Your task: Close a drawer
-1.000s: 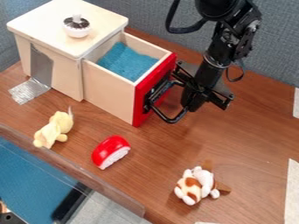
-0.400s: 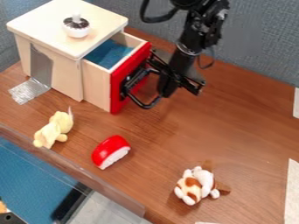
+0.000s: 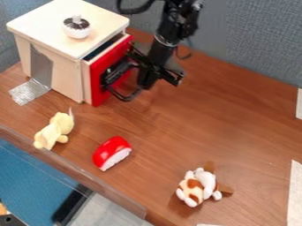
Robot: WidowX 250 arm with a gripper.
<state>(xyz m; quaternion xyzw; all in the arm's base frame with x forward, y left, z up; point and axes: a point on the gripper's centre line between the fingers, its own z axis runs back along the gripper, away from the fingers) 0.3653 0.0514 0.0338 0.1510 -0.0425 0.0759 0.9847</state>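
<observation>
"How's the drawer (image 3: 87,84)?"
"Nearly shut, a narrow gap behind its red front (image 3: 97,73)."
"And the gripper (image 3: 144,84)?"
"Beside the black handle (image 3: 122,96), perhaps touching; dark parts overlap there, so I can't swear."

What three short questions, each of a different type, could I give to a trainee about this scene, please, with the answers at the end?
1. True or false: the drawer is fully closed.
2. Multiple choice: what stands on top of the wooden cabinet?
A) a plush toy
B) a round knob
C) a cup
3. Put in order, from left to right in the picture:
a) the red and white toy
b) the brown and white plush toy
c) the yellow plush toy

Key: 1. False, its front stands out from the cabinet; 2. B; 3. c, a, b.
</observation>
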